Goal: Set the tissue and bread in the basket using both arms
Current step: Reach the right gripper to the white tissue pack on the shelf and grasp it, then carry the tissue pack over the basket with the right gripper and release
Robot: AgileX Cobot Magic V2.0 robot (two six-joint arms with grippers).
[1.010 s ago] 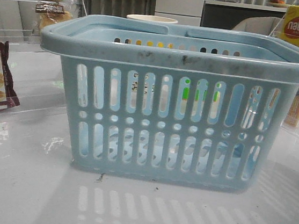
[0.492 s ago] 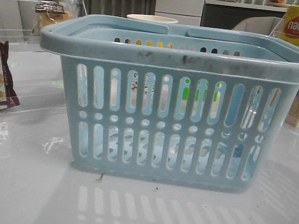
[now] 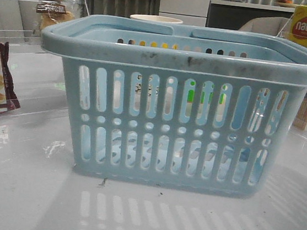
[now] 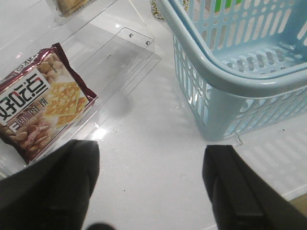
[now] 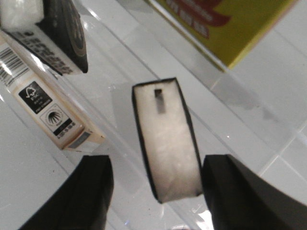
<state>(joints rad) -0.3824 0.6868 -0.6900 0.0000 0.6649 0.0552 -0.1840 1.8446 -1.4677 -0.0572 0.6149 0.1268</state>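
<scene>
In the right wrist view the tissue (image 5: 165, 139) stands centred between the right gripper (image 5: 158, 201) 2 spread, empty fingers, long axis pointing away from them; left gripper (image 4: 151, 187) also released, beside the basket (image 3: 187, 58)

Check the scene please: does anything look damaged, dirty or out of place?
Only one thing: the basket has dark scuff marks along its front rim. It stands upright and looks whole. Nothing seems spilled or knocked over.
</scene>
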